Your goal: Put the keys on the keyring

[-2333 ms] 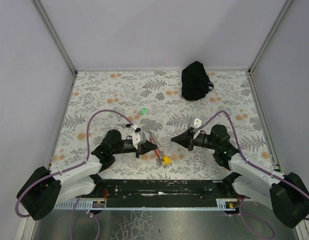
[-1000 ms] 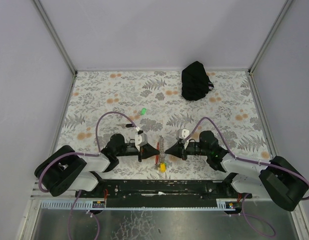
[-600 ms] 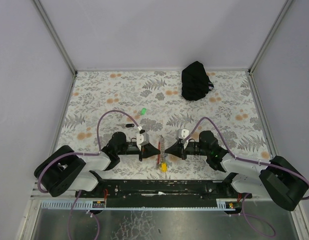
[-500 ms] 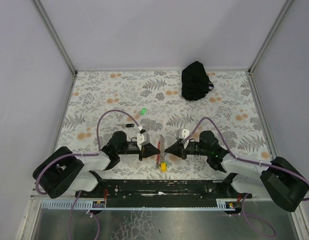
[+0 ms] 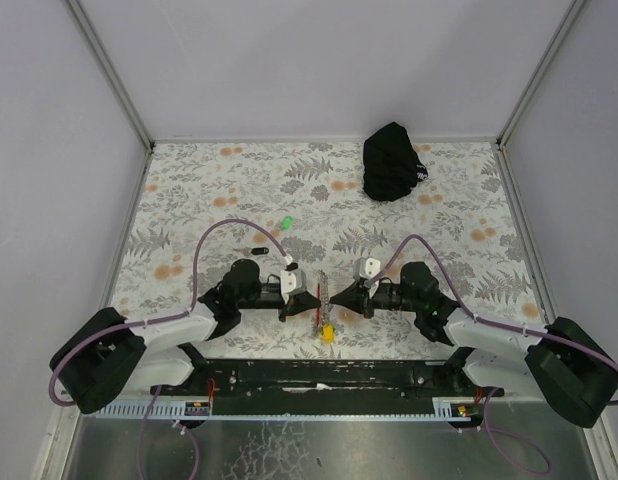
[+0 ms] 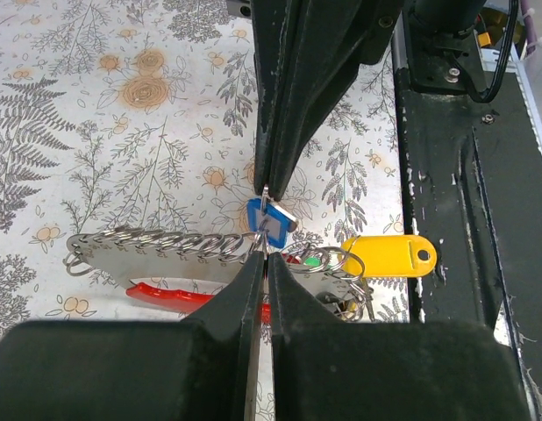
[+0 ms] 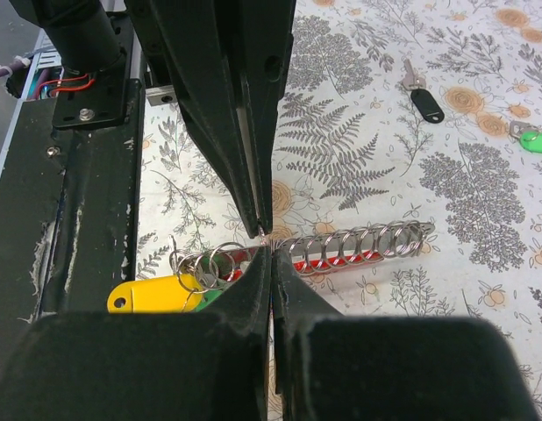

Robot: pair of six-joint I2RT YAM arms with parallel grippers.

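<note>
Floral cloth covers the table [image 5: 189, 190], with pale panels around it. From above, the left gripper [image 5: 315, 297] and right gripper [image 5: 334, 297] meet tip to tip over the keyring [image 5: 321, 316]. The green key [image 5: 286, 222] lies loose well beyond the left gripper. A small black oblong piece [image 5: 257, 250] lies nearer to that gripper. A black bag [image 5: 393, 162] sits far beyond the right gripper, out of the way.

In the left wrist view both pairs of fingers are pinched closed. The blue key [image 6: 269, 218] sits right between the two tips; which gripper truly grips it I cannot tell. The chain [image 6: 157, 244] and red strap [image 6: 166, 294] trail off to one side of the tips. The ring [image 6: 332, 260] and yellow tag [image 6: 389, 256] lie to the other side.

The step looks like threading the blue key onto the ring. That likely calls for one gripper steadying the ring while the other makes tiny moves, without dragging the bunch.

From the right wrist, the fingertips hide the blue key. Crowded loops and tags just beside the tips could snag.
</note>
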